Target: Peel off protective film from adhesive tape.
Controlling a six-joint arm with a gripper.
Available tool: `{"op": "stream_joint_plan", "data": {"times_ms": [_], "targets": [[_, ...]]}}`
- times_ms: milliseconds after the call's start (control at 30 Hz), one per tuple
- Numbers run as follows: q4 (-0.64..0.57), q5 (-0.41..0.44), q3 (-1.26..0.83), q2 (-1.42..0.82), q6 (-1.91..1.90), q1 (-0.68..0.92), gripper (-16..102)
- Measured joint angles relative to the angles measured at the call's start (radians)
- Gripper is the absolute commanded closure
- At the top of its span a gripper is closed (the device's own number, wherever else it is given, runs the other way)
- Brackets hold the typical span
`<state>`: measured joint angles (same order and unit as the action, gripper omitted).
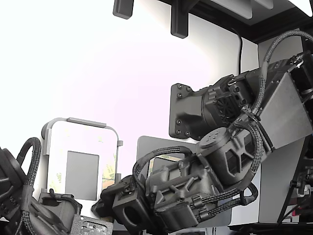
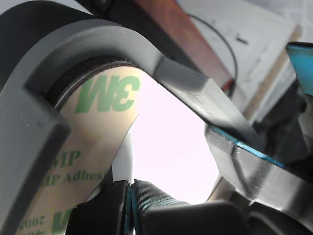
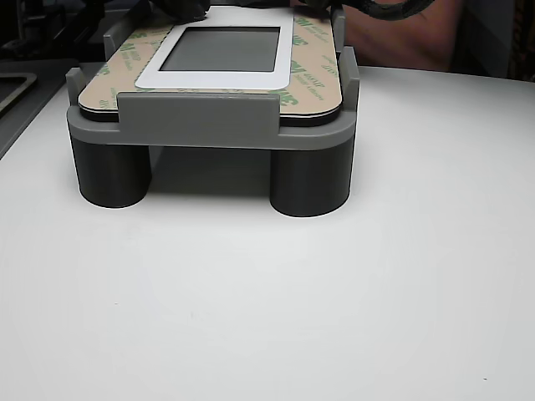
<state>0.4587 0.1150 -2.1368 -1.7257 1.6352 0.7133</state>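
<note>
Pale-yellow film point(image 2: 93, 147) with green print shows at the left of the wrist view, curving along the grey fixture point(image 2: 29, 142). The gripper point(image 2: 131, 196) has its dark fingertips point(image 2: 110, 205) pressed together, apparently pinching the film's edge, though the contact is blurred. In the other view, the fixture sits on a white table point(image 3: 267, 292).

Dark grey arm point(image 1: 230, 147), black braided cables, screwed flange, blue-edged tool point(image 2: 131, 205) pads.
</note>
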Motion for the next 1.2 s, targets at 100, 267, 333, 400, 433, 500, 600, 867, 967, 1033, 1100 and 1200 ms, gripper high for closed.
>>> {"op": "stream_joint_plan", "data": {"times_ms": [100,267,333,400,433,500,600,867,967,1033,1100,1200], "targets": [[0.002,0.0,0.006,0.006,-0.003,0.003,96],[0.005,0.002,0.012,0.011,-0.009,0.009,96],[0.006,0.005,0.017,0.014,-0.014,0.014,96],[0.006,0.008,0.021,0.017,-0.015,0.018,96],[0.009,0.009,0.025,0.02,-0.015,0.02,96],[0.014,0.009,0.031,0.023,-0.017,0.021,96],[0.015,0.012,0.038,0.029,-0.018,0.029,96],[0.026,0.023,0.063,0.049,-0.026,0.041,96],[0.026,0.028,0.066,0.052,-0.029,0.046,96],[0.026,0.029,0.067,0.054,-0.031,0.048,96],[0.029,0.031,0.071,0.055,-0.031,0.049,96],[0.035,0.031,0.077,0.057,-0.031,0.049,96]]}}
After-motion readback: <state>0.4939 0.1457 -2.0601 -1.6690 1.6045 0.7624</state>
